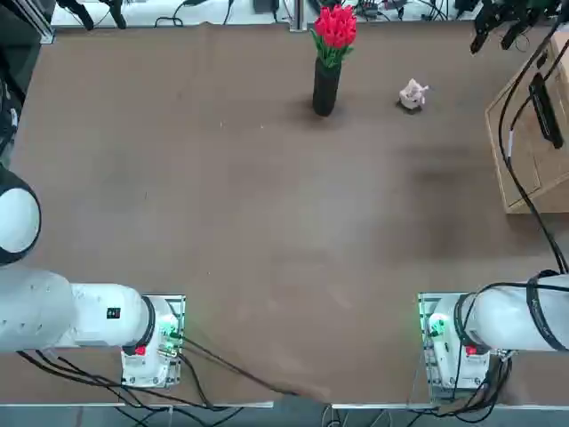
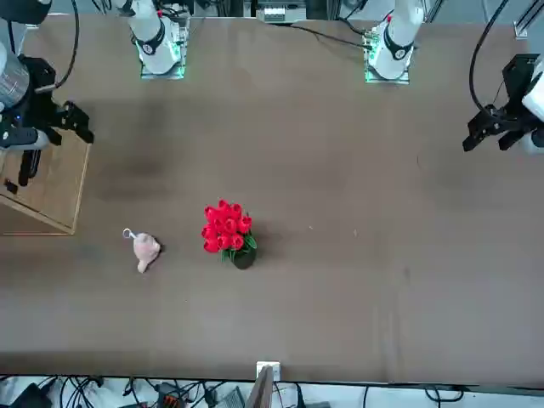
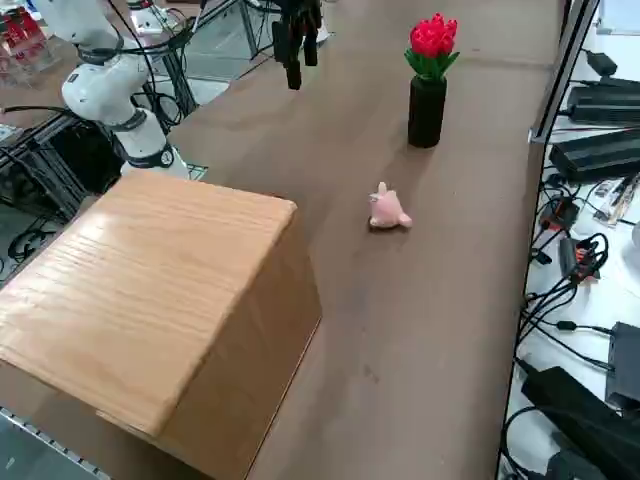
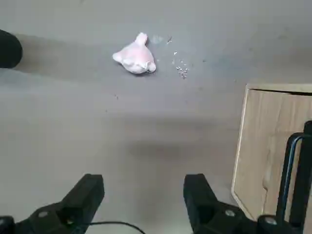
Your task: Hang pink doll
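Note:
The pink doll [image 1: 412, 93] [image 2: 145, 248] [image 3: 387, 211] lies on the brown table, a small pale pink plush with a thin loop at its head. In the right wrist view the pink doll [image 4: 135, 57] rests on the table well ahead of my fingers. My right gripper [image 1: 498, 36] [image 2: 61, 127] [image 4: 144, 195] hangs in the air near the wooden box, up and to the right of the doll in the top view. It is open, with nothing between its fingers.
A black vase [image 1: 326, 86] [image 3: 426, 110] with red tulips [image 2: 226, 228] stands left of the doll in the top view. A wooden box [image 1: 533, 151] [image 2: 47, 191] [image 3: 150, 300] sits at the table's right edge, with a black rod [image 4: 292, 165] on it.

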### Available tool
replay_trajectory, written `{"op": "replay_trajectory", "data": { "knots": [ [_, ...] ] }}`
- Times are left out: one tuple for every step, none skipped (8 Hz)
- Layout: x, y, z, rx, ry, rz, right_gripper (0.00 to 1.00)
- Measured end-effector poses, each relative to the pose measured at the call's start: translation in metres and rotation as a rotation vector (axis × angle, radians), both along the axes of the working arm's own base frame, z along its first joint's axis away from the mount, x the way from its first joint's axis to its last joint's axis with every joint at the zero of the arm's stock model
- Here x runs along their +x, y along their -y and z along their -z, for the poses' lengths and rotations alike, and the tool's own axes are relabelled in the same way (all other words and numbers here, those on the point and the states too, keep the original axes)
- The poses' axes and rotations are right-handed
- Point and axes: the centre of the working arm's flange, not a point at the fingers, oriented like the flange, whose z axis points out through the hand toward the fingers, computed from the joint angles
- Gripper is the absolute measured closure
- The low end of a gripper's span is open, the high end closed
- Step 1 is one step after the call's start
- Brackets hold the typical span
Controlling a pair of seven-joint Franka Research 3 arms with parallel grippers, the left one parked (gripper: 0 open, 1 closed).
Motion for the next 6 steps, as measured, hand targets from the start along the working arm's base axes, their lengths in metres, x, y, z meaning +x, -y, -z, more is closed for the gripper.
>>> {"op": "replay_trajectory", "data": {
  "knots": [
    [0.000,0.000,0.001,0.000,-0.002,0.000,0.00],
    [0.000,0.000,0.001,0.000,-0.003,0.000,0.00],
    [0.000,0.000,0.001,0.000,-0.005,0.000,0.00],
    [-0.001,0.000,0.005,-0.002,-0.030,0.000,0.00],
    [-0.003,0.000,0.014,-0.008,-0.086,0.000,0.00],
    [-0.006,0.000,0.022,-0.014,-0.139,0.002,0.00]
  ]
}}
